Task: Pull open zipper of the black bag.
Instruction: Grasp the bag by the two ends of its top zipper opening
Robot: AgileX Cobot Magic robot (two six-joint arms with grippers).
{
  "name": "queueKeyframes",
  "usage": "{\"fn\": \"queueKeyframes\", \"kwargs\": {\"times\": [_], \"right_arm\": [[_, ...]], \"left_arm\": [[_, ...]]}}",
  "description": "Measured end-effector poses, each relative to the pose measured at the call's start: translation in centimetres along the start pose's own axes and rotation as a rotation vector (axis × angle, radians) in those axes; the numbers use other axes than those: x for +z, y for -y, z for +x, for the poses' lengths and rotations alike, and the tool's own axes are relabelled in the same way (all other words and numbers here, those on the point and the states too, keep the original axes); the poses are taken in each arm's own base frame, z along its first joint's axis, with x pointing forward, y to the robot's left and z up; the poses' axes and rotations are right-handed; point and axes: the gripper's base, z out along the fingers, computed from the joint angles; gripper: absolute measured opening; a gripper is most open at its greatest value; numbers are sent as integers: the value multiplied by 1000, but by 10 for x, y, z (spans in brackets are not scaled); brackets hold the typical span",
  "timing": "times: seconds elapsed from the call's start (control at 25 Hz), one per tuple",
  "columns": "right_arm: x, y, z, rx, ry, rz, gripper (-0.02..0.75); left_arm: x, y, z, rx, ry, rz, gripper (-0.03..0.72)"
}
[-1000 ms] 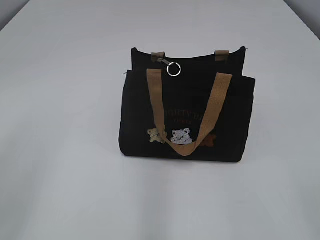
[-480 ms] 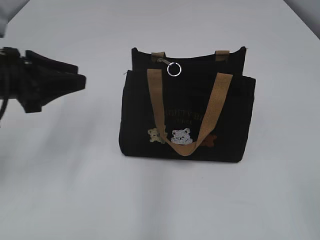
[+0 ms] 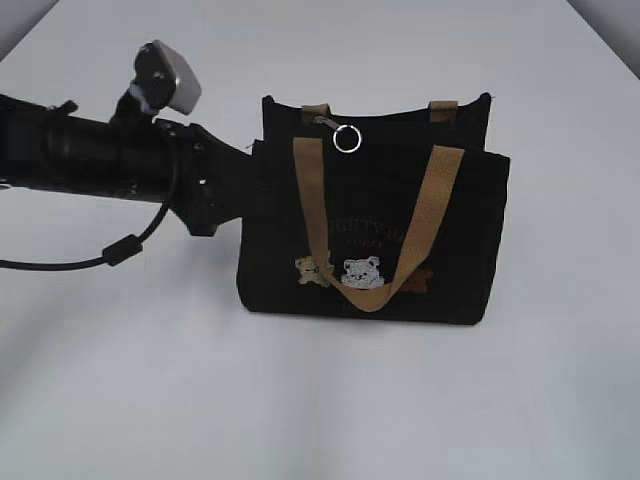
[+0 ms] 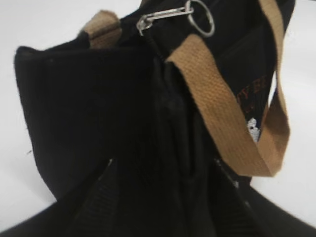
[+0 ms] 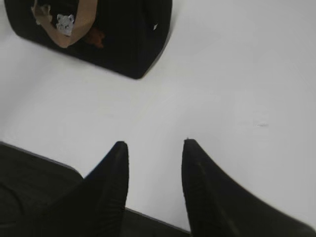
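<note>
Jaws apart, boxy black fabric bag [image 3: 375, 220] — tan webbing handles [image 3: 420, 230], round silver ring [image 3: 347, 139]

exterior view slanting down from front, left wrist close against black bag [image 4: 98, 113], right wrist distant, all sharing it

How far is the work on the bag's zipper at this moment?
Done: nothing on the zipper; its pull and key ring sit at the left end of the top edge. In hand: the left gripper is at the black bag's left end, fingers astride its edge. Left: taking the pull and drawing it along. The right gripper is open, away from the bag.
</note>
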Motion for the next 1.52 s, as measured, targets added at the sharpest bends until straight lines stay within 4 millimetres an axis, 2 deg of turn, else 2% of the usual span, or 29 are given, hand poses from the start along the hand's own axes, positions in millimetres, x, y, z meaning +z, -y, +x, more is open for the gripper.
{"fn": "queueKeyframes", "kwargs": {"times": [0.08, 0.12, 0.2, 0.24, 0.28, 0.32, 0.44, 0.64, 0.8, 0.92, 1.12, 1.16, 1.24, 1.32, 1.36, 1.44, 1.52], "right_arm": [[9, 1, -18, -64, 12, -61, 292], [19, 4, -31, -104, 23, -91, 292], [40, 9, -57, -139, 83, -162, 292], [53, 13, -69, -165, 112, -178, 292], [70, 18, -82, -169, 128, -209, 292], [84, 22, -95, -182, 150, -237, 292], [154, 29, -126, -223, 113, -361, 292], [244, 11, -169, -329, 87, -496, 292], [291, 0, -184, -391, 62, -531, 292], [311, -9, -186, -447, 48, -530, 292], [333, -24, -173, -509, -8, -534, 269], [335, -24, -171, -503, -15, -522, 223], [336, -22, -173, -459, -24, -500, 80], [332, -14, -177, -394, -36, -474, 10], [326, -7, -180, -348, -42, -463, 0], [312, 14, -185, -263, -71, -439, -1], [296, 44, -185, -204, -115, -397, -1]], "left_arm": [[13, -5, 1, 1, -2, 12, 400], [19, -6, 1, 5, 1, 20, 338], [26, -3, -1, 12, 4, 37, 148], [27, -2, -3, 18, 8, 41, 87], [27, -1, -4, 19, 10, 45, 64], [27, -1, -4, 19, 11, 45, 65], [27, -1, -4, 19, 11, 45, 65], [27, -1, -4, 19, 11, 45, 65], [27, -1, -4, 19, 11, 45, 65], [27, -1, -4, 19, 11, 45, 65], [27, -1, -4, 19, 11, 45, 65], [27, -1, -4, 19, 11, 45, 65], [27, -1, -4, 18, 10, 46, 65], [27, -1, -4, 18, 11, 45, 65], [27, -1, -4, 18, 11, 45, 65], [27, -1, -4, 18, 12, 46, 65], [28, -1, -4, 16, 14, 49, 65]]}}
